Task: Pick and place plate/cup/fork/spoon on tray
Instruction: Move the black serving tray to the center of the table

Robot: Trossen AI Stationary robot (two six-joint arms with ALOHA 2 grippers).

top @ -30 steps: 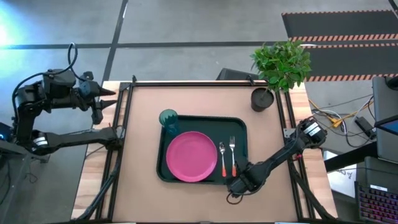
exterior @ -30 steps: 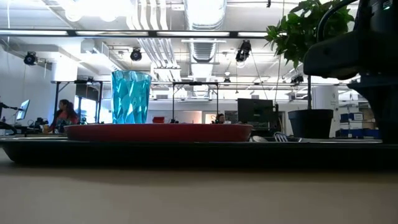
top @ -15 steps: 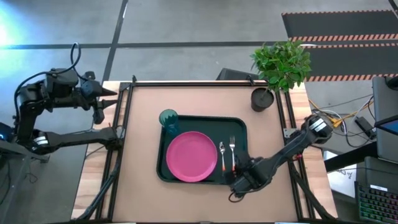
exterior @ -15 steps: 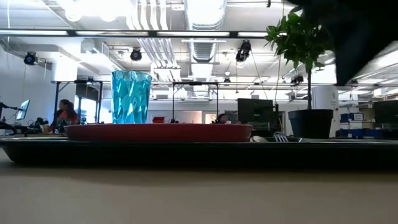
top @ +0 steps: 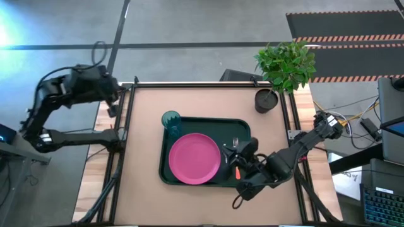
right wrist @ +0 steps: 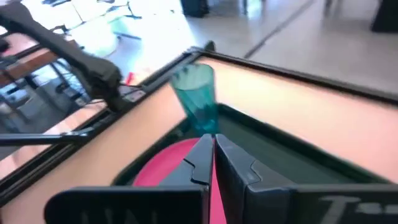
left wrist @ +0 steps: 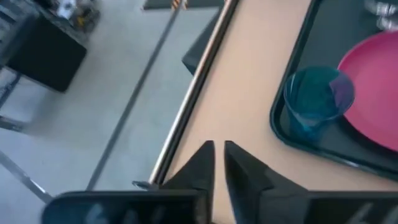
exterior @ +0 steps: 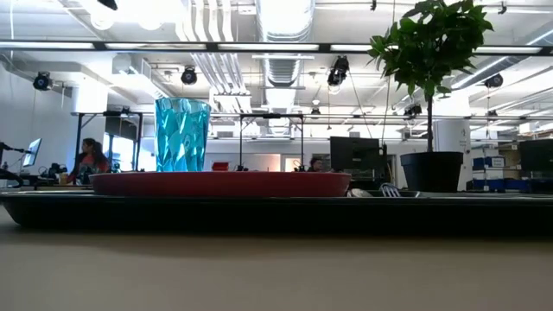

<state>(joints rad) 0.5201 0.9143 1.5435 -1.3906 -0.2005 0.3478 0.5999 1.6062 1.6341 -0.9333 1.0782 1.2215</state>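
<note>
The dark green tray (top: 243,126) lies in the middle of the table. On it the pink plate (top: 194,158) rests flat, and the teal cup (top: 171,120) stands upright in its far left corner. The fork and spoon lie on the tray's right part, mostly hidden under my right arm; a silver tip (top: 235,144) and a bit of orange-red handle (top: 235,171) show. My right gripper (top: 240,153) hangs shut and empty above them, pointing toward the cup (right wrist: 198,99). My left gripper (top: 115,104) hovers at the table's far left edge, fingers together (left wrist: 217,152), empty.
A potted plant (top: 283,63) in a dark pot (top: 266,99) stands at the table's far right corner. Black frame rails (top: 123,145) run along the table's sides. Bare tabletop lies left of the tray and along the near edge. A person (exterior: 89,160) sits in the room behind.
My right gripper has risen from the table by the tray's near right corner and tipped up from pointing down to nearly level, now above the tray's right part, out of the low view. My left gripper has moved toward the table's far left corner and shut.
</note>
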